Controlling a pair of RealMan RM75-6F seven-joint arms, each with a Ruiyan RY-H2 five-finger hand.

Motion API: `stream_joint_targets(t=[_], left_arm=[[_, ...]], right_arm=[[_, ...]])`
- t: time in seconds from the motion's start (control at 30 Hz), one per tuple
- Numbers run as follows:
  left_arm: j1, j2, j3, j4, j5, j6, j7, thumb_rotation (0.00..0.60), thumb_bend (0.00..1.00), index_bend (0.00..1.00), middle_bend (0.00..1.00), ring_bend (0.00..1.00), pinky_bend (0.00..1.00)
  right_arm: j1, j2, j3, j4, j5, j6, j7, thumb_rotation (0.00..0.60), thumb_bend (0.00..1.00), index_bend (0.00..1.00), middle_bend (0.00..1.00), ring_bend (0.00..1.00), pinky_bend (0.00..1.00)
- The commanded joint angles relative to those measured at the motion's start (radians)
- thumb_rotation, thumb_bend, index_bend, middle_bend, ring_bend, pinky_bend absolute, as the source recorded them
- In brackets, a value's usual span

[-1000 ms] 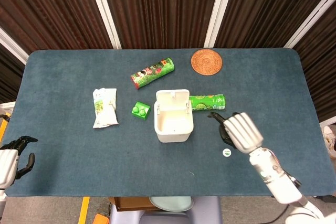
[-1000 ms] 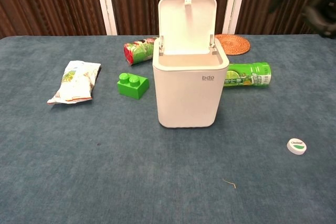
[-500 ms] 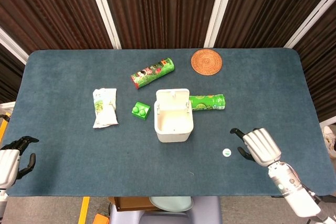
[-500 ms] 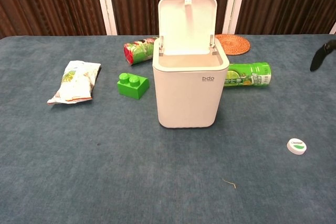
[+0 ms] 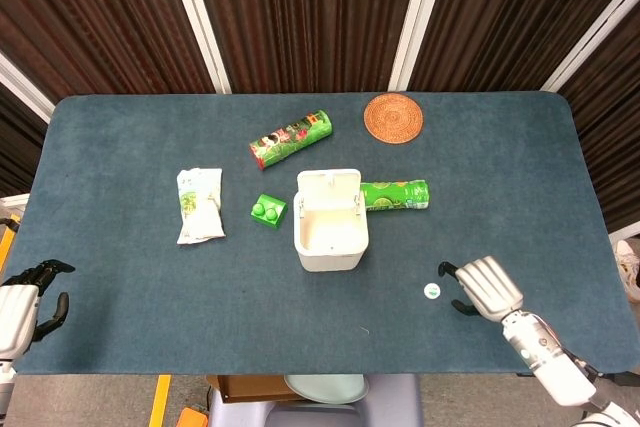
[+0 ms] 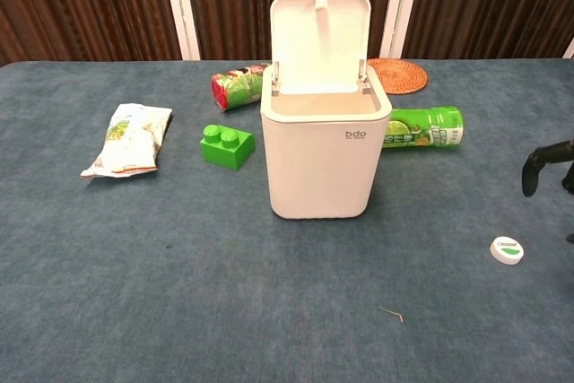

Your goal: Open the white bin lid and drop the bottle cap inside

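The white bin stands mid-table with its lid swung up and back, so the inside shows. The white bottle cap lies flat on the cloth to the bin's right. My right hand hovers just right of the cap, fingers spread, holding nothing and not touching the cap. My left hand rests off the table's near left corner, fingers loosely apart and empty.
A green brick and a snack bag lie left of the bin. One green can lies just right of the bin, another behind it. A woven coaster sits at the back.
My right hand has moved from beside the bin down toward the near right, and now sits lower next to the cap. The bin, cap and left hand have not moved.
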Motion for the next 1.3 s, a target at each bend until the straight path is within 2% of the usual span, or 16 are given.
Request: stream_joint_targets(t=[0.03, 0.17, 0.37, 0.93, 1.3], left_arm=[[0.000, 0.001, -0.002, -0.001, -0.004, -0.001, 0.001, 0.600, 0.55, 0.34, 0.29, 0.36, 0.47], [0.000, 0.002, -0.001, -0.001, -0.001, 0.001, 0.000, 0.600, 0.55, 0.34, 0.29, 0.36, 0.47], [0.001, 0.002, -0.001, -0.001, -0.001, 0.002, -0.001, 0.600, 0.55, 0.35, 0.29, 0.36, 0.47], [0.002, 0.006, -0.003, -0.003, -0.004, 0.004, -0.009, 0.600, 0.55, 0.35, 0.29, 0.36, 0.47], [0.003, 0.008, -0.004, -0.003, -0.005, 0.004, -0.017, 0.600, 0.55, 0.35, 0.29, 0.36, 0.47]], right_arm=[[0.017, -0.064, 0.014, 0.088, 0.017, -0.047, 0.005, 0.600, 0.32, 0.54, 0.96, 0.95, 0.85], [0.024, -0.106, 0.022, 0.146, 0.026, -0.071, 0.004, 0.600, 0.37, 0.54, 0.96, 0.95, 0.85], [0.039, -0.153, 0.034, 0.205, 0.041, -0.113, 0.036, 0.600, 0.37, 0.52, 0.96, 0.95, 0.85], [0.052, -0.183, 0.026, 0.240, 0.024, -0.152, 0.089, 0.600, 0.37, 0.51, 0.96, 0.95, 0.85], [0.066, -0.214, 0.028, 0.272, 0.013, -0.169, 0.127, 0.600, 0.37, 0.55, 0.96, 0.95, 0.85]])
